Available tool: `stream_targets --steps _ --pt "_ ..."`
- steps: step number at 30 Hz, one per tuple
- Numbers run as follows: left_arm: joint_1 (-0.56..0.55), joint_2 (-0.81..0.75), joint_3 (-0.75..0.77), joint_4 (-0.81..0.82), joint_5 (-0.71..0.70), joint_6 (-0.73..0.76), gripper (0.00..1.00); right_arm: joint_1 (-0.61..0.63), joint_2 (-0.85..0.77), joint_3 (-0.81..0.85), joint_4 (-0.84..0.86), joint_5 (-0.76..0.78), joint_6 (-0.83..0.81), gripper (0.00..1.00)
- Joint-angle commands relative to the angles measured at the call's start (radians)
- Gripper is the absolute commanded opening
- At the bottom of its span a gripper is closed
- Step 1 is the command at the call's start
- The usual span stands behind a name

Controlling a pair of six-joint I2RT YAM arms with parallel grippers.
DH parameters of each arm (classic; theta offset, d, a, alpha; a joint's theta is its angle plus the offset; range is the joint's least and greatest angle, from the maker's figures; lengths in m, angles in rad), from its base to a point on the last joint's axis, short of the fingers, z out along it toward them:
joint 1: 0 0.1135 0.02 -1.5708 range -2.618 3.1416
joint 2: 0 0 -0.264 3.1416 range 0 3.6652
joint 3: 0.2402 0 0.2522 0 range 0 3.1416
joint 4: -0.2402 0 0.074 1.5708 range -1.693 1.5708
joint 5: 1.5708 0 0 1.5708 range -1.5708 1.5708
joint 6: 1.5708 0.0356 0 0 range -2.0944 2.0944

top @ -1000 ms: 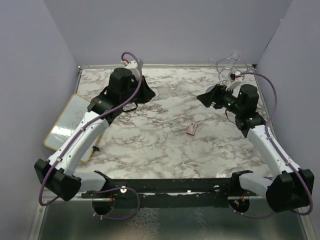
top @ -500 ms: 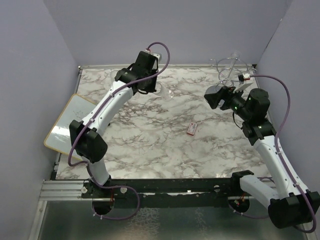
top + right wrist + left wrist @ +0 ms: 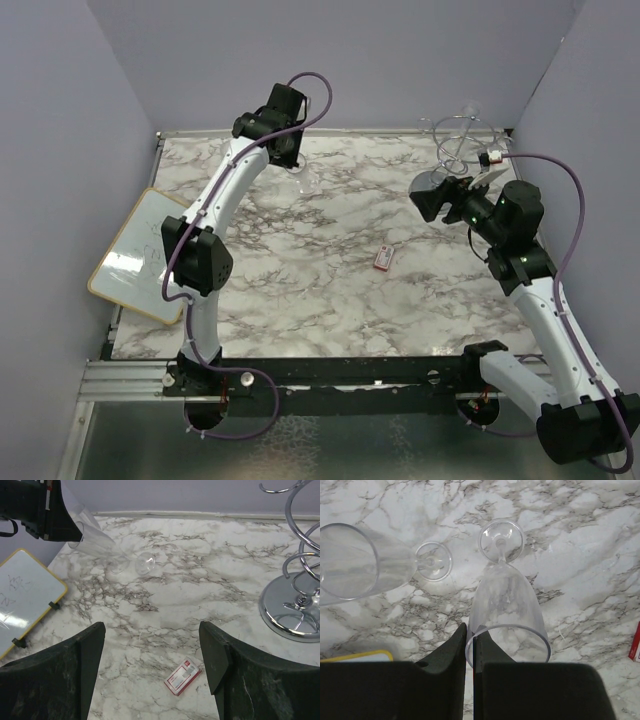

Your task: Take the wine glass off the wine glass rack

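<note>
Far left, off the wine glass rack, pinches the seemingly light, brittle, slick wine glass by its rim, not the safer-looking stem, left gripper closed, right gripper agape, empty.

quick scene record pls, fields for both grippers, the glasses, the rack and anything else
left gripper: shut on the rim of the wine glass
right gripper: open, holding nothing
second glass: standing upright beside the held one
wine glass rack: upright, far right corner
other items: whiteboard, small card
</note>
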Motion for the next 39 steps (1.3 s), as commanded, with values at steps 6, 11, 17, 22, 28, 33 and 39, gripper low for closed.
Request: stream_targets --steps 6,11,17,22,28,33,39 --pt "0.054 0.034 0.070 -0.063 -0.048 0.020 0.00 -0.004 -0.005 -0.001 0.000 0.019 -0.003 0.76" --pt "0.058 0.060 0.111 -0.084 -0.045 0.023 0.00 -0.005 -0.001 -0.007 0.005 0.010 0.006 0.76" --pt "0.060 0.075 0.119 -0.097 -0.061 0.023 0.02 -0.004 -0.001 -0.008 0.002 0.011 0.009 0.76" --pt "0.060 0.081 0.119 -0.097 -0.082 0.021 0.04 -0.005 -0.002 -0.014 0.005 0.011 0.010 0.76" --pt "0.063 0.092 0.125 -0.097 -0.086 0.021 0.11 -0.004 0.002 -0.017 0.008 0.011 0.012 0.76" --pt "0.065 0.094 0.126 -0.097 -0.081 0.017 0.16 -0.004 0.000 -0.019 0.005 0.014 0.010 0.76" --pt "0.065 0.099 0.122 -0.097 -0.072 0.015 0.17 -0.006 0.001 -0.022 0.011 0.013 0.014 0.76"
